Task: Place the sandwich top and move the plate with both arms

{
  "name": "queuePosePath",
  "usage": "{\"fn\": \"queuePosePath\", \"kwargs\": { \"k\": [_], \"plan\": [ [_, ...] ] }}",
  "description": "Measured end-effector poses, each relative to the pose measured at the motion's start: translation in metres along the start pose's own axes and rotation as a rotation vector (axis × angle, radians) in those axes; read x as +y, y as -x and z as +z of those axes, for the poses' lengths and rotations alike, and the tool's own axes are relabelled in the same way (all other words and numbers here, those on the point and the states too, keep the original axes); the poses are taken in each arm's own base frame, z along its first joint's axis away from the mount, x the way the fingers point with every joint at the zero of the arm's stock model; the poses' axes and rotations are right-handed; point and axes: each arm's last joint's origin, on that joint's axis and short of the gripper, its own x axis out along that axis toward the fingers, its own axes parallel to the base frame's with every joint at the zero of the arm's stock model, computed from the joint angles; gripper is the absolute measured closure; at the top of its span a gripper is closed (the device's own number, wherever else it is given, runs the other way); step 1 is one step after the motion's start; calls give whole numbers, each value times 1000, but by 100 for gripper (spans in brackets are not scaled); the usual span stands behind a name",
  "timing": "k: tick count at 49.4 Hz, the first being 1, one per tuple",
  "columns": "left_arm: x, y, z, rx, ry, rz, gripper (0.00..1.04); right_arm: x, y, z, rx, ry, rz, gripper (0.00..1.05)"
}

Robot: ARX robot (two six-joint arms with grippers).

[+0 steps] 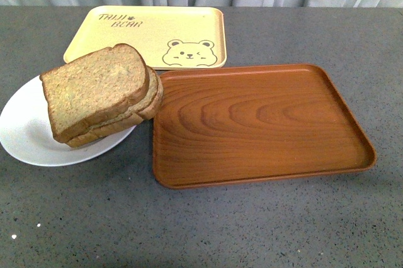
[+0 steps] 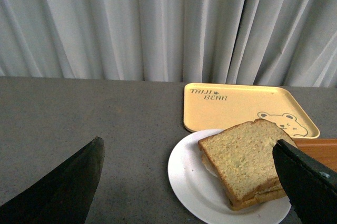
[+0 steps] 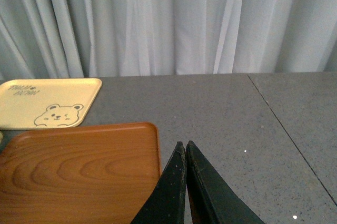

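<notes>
The sandwich top [image 1: 94,89], a tan wholemeal slice with brown crust, lies tilted on another slice on the white plate [image 1: 25,133] at the table's left. It also shows in the left wrist view [image 2: 242,158], on the plate [image 2: 192,182]. My left gripper [image 2: 187,174] is open, its dark fingers [image 2: 63,187] spread wide, held above and short of the plate, touching nothing. My right gripper [image 3: 182,144] is shut and empty, over the grey table beside the brown tray's corner. Neither arm shows in the front view.
A brown wood-grain tray [image 1: 258,123] lies right of the plate, close to the sandwich. A pale yellow bear-print tray [image 1: 151,35] sits behind both. Grey curtains hang past the table's far edge. The table is dark grey and speckled [image 1: 201,224].
</notes>
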Motion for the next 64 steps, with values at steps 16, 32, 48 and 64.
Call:
{"fn": "queuePosePath", "kwargs": {
  "k": [16, 32, 48, 64],
  "plan": [
    [0, 0, 0, 0, 0, 0, 9, 0, 0, 0, -2, 1, 0, 53],
    [3, -34, -5, 603, 599, -181, 9, 0, 0, 0, -3, 1, 2, 9],
    [30, -108, -31, 615, 776, -19, 9, 0, 0, 0, -3, 1, 2, 9],
    [45, -135, -80, 694, 850, 107, 9, 0, 0, 0, -3, 1, 2, 9]
  ]
}}
